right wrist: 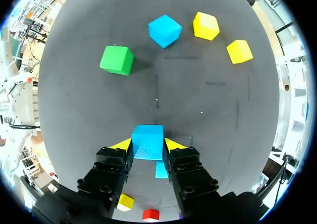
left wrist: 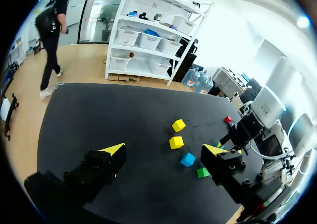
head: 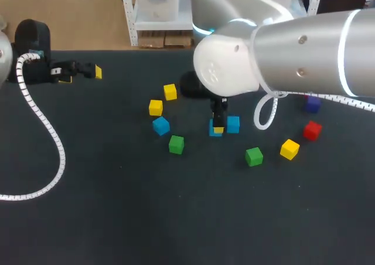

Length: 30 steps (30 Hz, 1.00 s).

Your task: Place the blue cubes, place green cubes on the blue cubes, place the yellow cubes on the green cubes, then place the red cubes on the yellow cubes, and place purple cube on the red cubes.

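1. Fingers (right wrist: 121,144) of right gripper (right wrist: 147,145) clenched blue cube (right wrist: 147,140) mid-table, square-on, no long axis.
2. Head view showed second blue cube (head: 233,124) just beside it — right wrist view, a sliver; left gripper (left wrist: 164,149) gaped.

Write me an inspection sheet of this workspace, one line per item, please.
Surface: black table, flat.
Job's things: two loose blue cubes, two green cubes, three yellow cubes, red cube, purple cube; none stacked.
Clutter: nothing seen.
Grippers: right gripper shut on blue cube; left gripper open, empty.
Cables: white ringed cables hang from arms above table.
Surroundings: nothing seen reaching over table.
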{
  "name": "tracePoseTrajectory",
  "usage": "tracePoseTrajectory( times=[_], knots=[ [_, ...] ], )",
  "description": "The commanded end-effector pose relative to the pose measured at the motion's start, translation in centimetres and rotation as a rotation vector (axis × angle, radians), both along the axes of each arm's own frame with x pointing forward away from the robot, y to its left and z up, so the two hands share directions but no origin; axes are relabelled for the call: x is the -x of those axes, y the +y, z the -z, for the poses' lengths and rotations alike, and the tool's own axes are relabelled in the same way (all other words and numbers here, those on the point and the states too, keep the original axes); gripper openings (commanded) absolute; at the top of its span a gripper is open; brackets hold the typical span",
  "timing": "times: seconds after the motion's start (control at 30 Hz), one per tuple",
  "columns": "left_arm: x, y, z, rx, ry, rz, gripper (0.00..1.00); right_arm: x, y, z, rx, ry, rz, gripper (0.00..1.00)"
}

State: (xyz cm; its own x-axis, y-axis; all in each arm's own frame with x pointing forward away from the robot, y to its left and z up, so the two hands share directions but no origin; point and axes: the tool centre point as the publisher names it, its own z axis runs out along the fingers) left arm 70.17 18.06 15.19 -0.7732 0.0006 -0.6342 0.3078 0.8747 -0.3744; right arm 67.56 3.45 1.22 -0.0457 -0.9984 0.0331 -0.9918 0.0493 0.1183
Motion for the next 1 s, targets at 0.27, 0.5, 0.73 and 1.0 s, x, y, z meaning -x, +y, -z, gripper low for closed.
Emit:
tracePoseTrajectory(
  times=[0.27,0.5,0.73,1.0],
  knots=[
    [0.07,0.22,0.16,0.009,-0.007,0.006,1.0,-1.23,-0.59,0.28,0.006,0.015,0.015,0.0],
    [0.07,0.22,0.16,0.009,-0.007,0.006,1.0,-1.47,-0.69,0.62,0.008,0.023,0.02,0.0],
    [0.07,0.22,0.16,0.009,-0.007,0.006,1.0,-1.6,-0.5,0.91,0.011,0.031,0.016,0.0],
    [0.07,0.22,0.16,0.009,-0.007,0.006,1.0,-1.79,-0.49,1.08,0.011,0.033,0.019,0.0]
  ],
)
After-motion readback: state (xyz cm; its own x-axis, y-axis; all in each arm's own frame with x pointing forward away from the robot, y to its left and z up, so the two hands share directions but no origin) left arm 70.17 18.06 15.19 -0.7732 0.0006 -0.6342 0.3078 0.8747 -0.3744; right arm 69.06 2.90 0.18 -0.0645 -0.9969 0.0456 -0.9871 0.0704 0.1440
